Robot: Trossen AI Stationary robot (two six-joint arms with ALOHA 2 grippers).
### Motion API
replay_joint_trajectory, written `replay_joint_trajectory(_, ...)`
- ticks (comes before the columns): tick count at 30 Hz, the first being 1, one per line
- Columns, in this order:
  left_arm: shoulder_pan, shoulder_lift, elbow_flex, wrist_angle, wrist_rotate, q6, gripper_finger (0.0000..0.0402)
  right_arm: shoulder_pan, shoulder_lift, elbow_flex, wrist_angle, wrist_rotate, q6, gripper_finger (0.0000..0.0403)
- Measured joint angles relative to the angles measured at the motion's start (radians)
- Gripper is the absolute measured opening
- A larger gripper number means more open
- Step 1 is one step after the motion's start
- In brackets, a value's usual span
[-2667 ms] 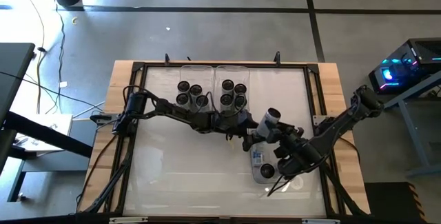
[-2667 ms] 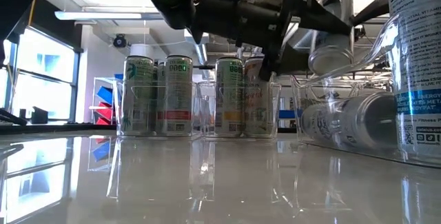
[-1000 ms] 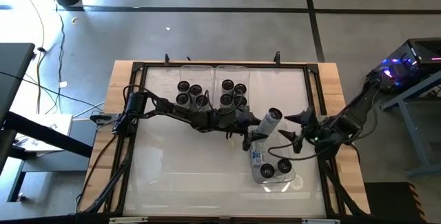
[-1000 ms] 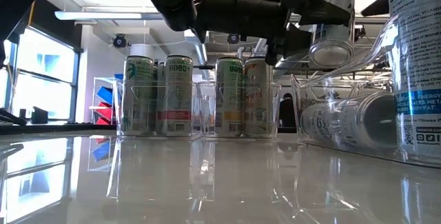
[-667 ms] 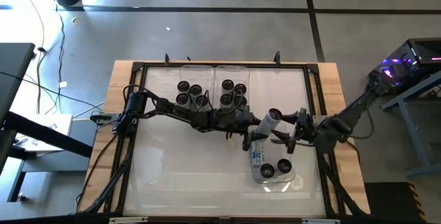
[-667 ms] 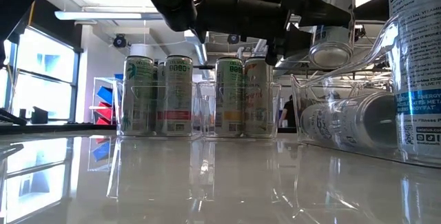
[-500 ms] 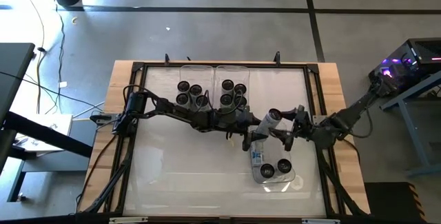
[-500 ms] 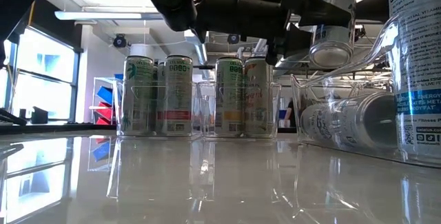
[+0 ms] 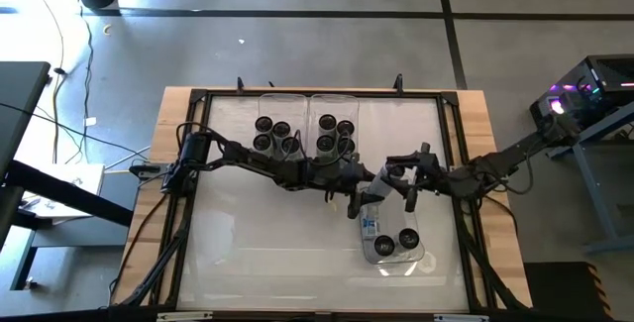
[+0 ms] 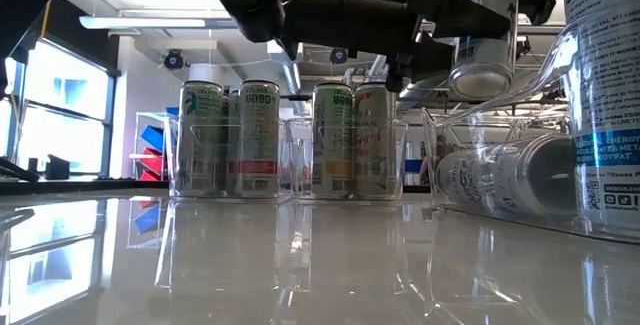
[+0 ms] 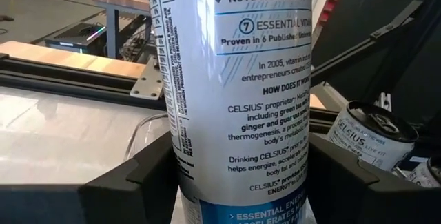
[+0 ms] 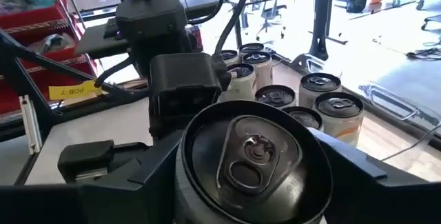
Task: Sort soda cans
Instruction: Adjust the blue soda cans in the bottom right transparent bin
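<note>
High view, left tool (image 9: 363,191) clamping cylindrical silvery can (image 9: 384,175), right tool (image 9: 408,176) spread around it.

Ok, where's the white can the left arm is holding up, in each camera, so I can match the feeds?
High view: the white can lies right of centre, held in the left gripper.
Low view: upper right, raised above the table.
Left wrist view: fills the centre, label facing the camera.
Right wrist view: its pull-tab top, low centre.
Shared landmark: the standing cans in the far bins; not in the left wrist view.
</note>
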Motion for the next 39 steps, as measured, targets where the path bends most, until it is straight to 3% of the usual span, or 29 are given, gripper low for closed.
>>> replay_joint_trajectory(2,0.004,-0.001,0.002,-0.022,0.004,0.001,0.0251,0.004,-0.008,0.000,-0.017,-0.002,0.019,0.0245)
replay_joint_trajectory(7,0.025,-0.051,0.003,-0.201,0.018,-0.009,0.0362,0.062,-0.032,0.074,-0.255,0.010,0.166,0.0245)
replay_joint_trajectory(10,0.032,-0.096,0.003,-0.309,0.003,0.000,0.0390,0.129,-0.024,0.115,-0.407,0.066,0.292,0.0245)
replay_joint_trajectory(14,0.030,-0.143,0.000,-0.392,-0.046,0.040,0.0391,0.213,-0.015,0.122,-0.547,0.058,0.441,0.0245)
replay_joint_trajectory(17,0.020,-0.158,0.000,-0.419,-0.093,0.069,0.0391,0.264,-0.014,0.122,-0.582,0.127,0.512,0.0245)
replay_joint_trajectory(27,0.003,-0.156,0.000,-0.466,-0.126,0.067,0.0392,0.389,0.015,0.123,-0.647,0.139,0.531,0.0245)
replay_joint_trajectory(39,0.000,-0.196,0.000,-0.463,-0.139,0.041,0.0392,0.397,0.252,0.124,-0.695,-0.031,0.515,0.0245)
